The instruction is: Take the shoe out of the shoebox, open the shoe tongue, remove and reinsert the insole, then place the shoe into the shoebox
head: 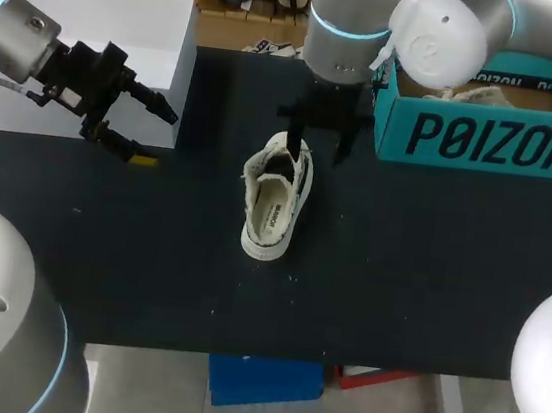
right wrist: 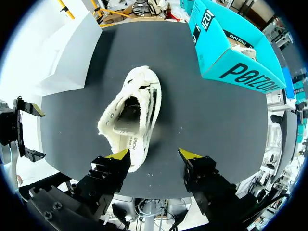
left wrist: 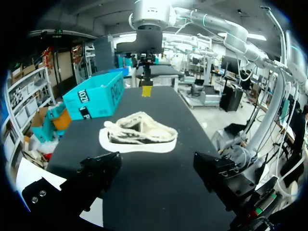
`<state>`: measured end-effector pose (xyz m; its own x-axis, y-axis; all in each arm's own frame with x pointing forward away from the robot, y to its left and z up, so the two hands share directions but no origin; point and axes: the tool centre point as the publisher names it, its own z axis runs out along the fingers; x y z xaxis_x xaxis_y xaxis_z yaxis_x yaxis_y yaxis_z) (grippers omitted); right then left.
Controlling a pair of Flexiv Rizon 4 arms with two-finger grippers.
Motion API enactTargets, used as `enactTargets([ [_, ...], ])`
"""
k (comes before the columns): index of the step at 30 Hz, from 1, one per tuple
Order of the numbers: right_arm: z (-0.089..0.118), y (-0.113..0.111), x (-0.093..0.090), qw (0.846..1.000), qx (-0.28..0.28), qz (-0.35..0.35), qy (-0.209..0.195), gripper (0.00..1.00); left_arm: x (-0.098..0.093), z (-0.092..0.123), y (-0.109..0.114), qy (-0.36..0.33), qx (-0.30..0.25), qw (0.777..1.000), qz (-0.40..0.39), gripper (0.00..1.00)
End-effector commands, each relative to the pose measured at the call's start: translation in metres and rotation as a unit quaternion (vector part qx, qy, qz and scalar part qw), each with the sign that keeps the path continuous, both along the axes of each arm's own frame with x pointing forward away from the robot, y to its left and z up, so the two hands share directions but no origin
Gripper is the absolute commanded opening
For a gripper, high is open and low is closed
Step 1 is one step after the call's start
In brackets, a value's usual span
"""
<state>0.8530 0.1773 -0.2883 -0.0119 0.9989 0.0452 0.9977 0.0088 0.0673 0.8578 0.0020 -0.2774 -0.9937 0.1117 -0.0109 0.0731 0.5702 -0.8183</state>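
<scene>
resting mid-table, the white shoe (head: 275,201) sits outside the teal shoebox (head: 485,142) at its two o'clock; right gripper (right wrist: 155,155) hangs over it, fingers apart; left gripper (head: 159,137), also spread, at nine o'clock.

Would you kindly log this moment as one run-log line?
shoe: on table, outside shoebox | right gripper: open, near shoe, not touching | left gripper: open, apart

Shoebox (head: 485,142) back-left corner hidden behind right arm (head: 439,30).
</scene>
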Motion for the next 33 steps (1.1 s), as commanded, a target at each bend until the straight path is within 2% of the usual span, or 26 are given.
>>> enactTargets([
  [1,-0.015,0.006,0.005,1.0,0.003,-0.001,0.006,0.69,0.0,0.0,0.0,0.001,0.002,1.0,-0.001,1.0],
  [3,-0.017,0.01,0.006,1.0,0.006,0.0,0.007,0.7,0.0,0.0,0.0,0.001,0.002,1.0,-0.001,1.0],
  [5,-0.022,0.012,0.008,1.0,0.009,0.001,0.009,0.64,0.0,0.0,0.0,0.001,0.002,1.0,-0.001,1.0],
  [9,-0.034,0.015,0.013,1.0,0.014,0.004,0.014,0.65,0.0,0.0,0.0,0.001,0.002,1.0,-0.001,1.0],
  [12,-0.043,0.015,0.017,1.0,0.017,0.011,0.019,0.7,0.0,0.0,0.0,0.001,0.002,1.0,-0.001,1.0],
  [17,-0.06,0.014,0.019,0.999,0.019,0.019,0.028,0.66,0.0,0.0,0.0,0.001,0.002,1.0,-0.001,1.0],
  [20,-0.071,0.012,0.019,0.999,0.021,0.023,0.035,0.6,0.0,0.0,0.0,0.001,0.002,1.0,-0.001,1.0],
  [33,-0.103,-0.003,0.024,0.998,0.025,0.028,0.05,0.59,0.0,0.0,0.0,0.001,0.002,1.0,-0.001,1.0],
])
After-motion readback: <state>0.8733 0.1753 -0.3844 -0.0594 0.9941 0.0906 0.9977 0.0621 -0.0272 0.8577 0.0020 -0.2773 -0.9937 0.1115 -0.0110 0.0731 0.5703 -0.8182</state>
